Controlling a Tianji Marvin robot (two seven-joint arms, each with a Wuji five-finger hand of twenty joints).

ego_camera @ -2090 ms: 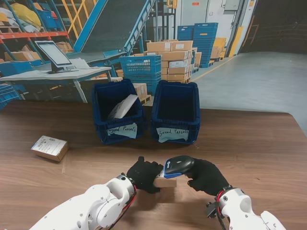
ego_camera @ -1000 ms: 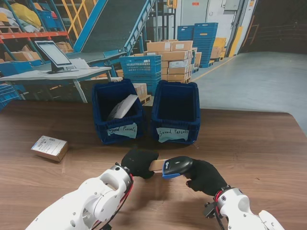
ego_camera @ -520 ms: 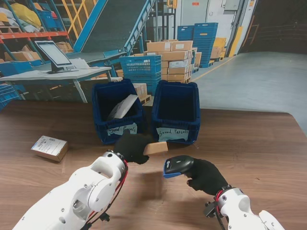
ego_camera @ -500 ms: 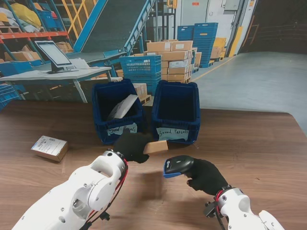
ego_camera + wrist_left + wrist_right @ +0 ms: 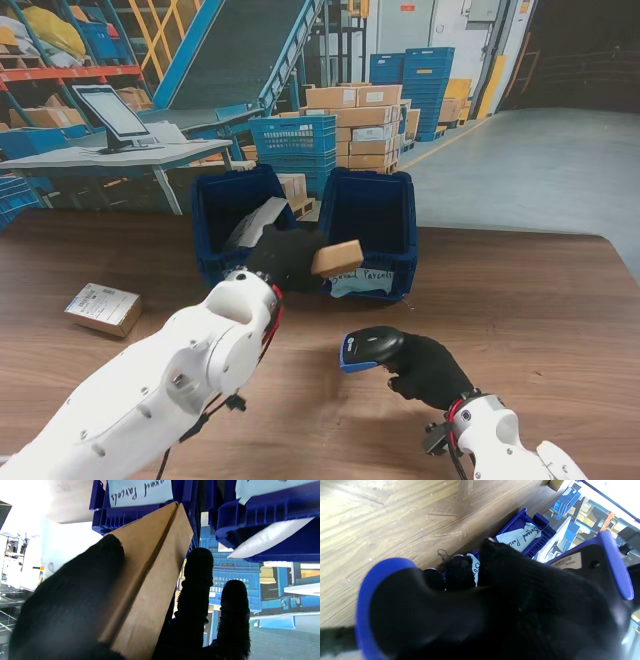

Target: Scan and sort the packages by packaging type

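Warehouse shelving and stacked cartons back your wooden worktop [image 5: 540, 300]. From the stand, your left hand [image 5: 285, 258] grips a small cardboard box [image 5: 337, 258] raised before the boxed-parcels bin [image 5: 370, 235]; your right hand [image 5: 425, 368] clasps the barcode scanner [image 5: 368, 350] nearer you. Your left wrist view shows fingers [image 5: 197, 580] clamping the box [image 5: 150, 575]. Your right wrist view shows the scanner [image 5: 420, 610] wrapped tightly

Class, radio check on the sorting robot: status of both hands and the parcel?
Left hand holds cardboard box at the boxed-parcels bin front rim. Right hand holds scanner. Nothing blocking.
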